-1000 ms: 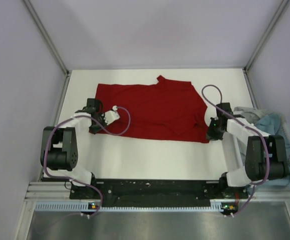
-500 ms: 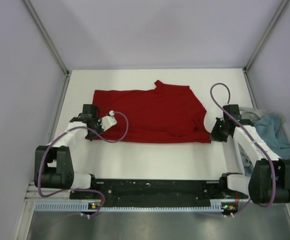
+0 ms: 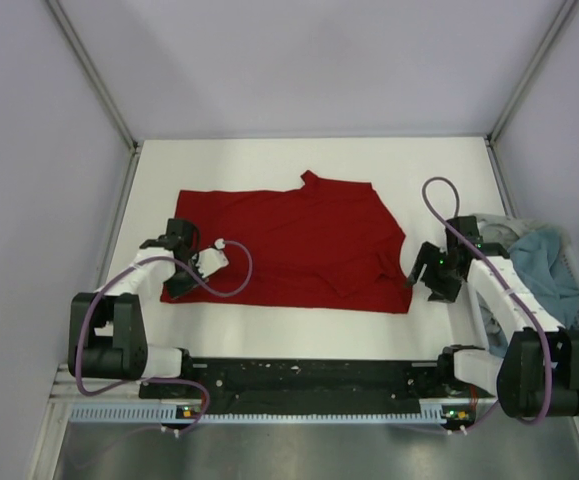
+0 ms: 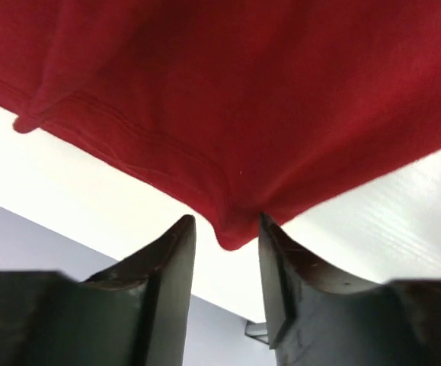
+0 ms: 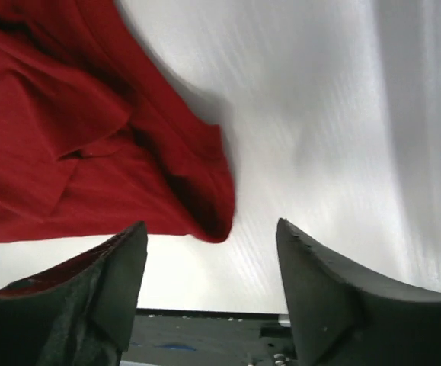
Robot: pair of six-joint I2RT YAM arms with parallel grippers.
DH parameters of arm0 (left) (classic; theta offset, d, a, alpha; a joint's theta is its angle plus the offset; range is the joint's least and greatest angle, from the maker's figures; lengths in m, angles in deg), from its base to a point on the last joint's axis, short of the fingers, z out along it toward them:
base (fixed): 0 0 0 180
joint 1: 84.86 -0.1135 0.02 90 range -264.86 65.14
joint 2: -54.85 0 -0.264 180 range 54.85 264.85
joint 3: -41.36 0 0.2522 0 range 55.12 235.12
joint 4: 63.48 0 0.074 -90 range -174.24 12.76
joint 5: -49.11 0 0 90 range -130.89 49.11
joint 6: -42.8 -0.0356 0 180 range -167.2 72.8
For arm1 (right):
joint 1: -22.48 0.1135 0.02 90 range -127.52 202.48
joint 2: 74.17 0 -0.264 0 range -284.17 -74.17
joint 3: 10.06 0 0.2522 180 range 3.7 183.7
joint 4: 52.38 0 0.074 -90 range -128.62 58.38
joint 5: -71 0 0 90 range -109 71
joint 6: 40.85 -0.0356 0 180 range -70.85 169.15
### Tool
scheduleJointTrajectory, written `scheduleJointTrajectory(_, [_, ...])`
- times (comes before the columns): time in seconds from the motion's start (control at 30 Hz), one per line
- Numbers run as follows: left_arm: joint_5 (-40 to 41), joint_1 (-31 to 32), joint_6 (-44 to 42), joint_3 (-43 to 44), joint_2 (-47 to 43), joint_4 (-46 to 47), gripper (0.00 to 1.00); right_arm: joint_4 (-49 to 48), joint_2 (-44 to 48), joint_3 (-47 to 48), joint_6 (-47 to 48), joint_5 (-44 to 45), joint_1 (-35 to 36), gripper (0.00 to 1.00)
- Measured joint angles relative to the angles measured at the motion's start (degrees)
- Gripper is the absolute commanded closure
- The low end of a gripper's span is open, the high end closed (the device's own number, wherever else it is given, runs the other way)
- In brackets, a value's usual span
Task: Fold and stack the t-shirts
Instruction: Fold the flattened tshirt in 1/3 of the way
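White tabletop point(image 3: 269, 330): I see one soft red shirt point(image 3: 289, 240) spread flat, one teal shirt point(image 3: 549, 265) and one grey shirt point(image 3: 496, 228) crumpled. Left gripper point(image 4: 222, 223) releases the red hem; right gripper point(image 5: 211, 223) gapes.

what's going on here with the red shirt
Two robot arms are working on a deep red t-shirt spread mostly flat on the white table. The left claw is letting go of the shirt's near left corner. The right claw is open beside the near right corner, holding nothing. A teal-blue t-shirt and a light grey t-shirt lie bunched at the table's right edge, not yet folded.
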State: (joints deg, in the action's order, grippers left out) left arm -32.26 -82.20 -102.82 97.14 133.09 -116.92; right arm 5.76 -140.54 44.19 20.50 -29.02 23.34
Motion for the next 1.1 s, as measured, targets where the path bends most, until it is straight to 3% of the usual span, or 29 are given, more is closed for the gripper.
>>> scheduleJointTrajectory(0.1, [1.07, -0.15, -0.04, -0.07, 0.02, -1.31, 0.45, 1.33, 0.13, 0.02, -0.61, 3.48, -0.28, 0.3])
scheduleJointTrajectory(0.23, [-0.09, 0.13, 1.11, 6.4, 1.11, -6.64, 0.5, 2.89, 2.47, 2.21, -0.98, 8.07, -1.84, 0.55])
scheduleJointTrajectory(0.3, [-3.5, 1.57, 2.62, 13.88, 1.99, -9.14, 0.58, 1.57, 3.41, 4.66, 0.2, 7.52, -2.1, 0.68])
scheduleJointTrajectory(0.37, [-8.28, 4.44, 4.09, 21.4, 2.16, -8.98, 0.59, -1.07, 2.54, 7.58, 2.32, 5.07, -2.08, 0.75])
scheduleJointTrajectory(0.47, [-15.39, 17.31, 4.98, 26.29, 1.88, -4.79, 0.58, -4.48, -3.06, 12.04, 5.81, 1.62, -1.29, 0.75])
scheduleJointTrajectory(0.63, [-26.75, 37.83, 3.08, 26.77, 6.32, 0.39, 0.51, -8.76, -15.1, 14.8, 11.78, -0.76, 3.17, 0.69])
scheduleJointTrajectory(0.87, [-29.44, 46.47, -0.11, 28.85, 20.04, 6.82, 0.51, -11.72, -21.84, 14.8, 16.13, -3.02, 5.79, 0.63])
scheduleJointTrajectory(1.1, [-27.19, 47.54, -2.16, 30.47, 27.32, 13.16, 0.56, -17.09, -24.74, 15.06, 17.31, -6.14, 6.71, 0.62])
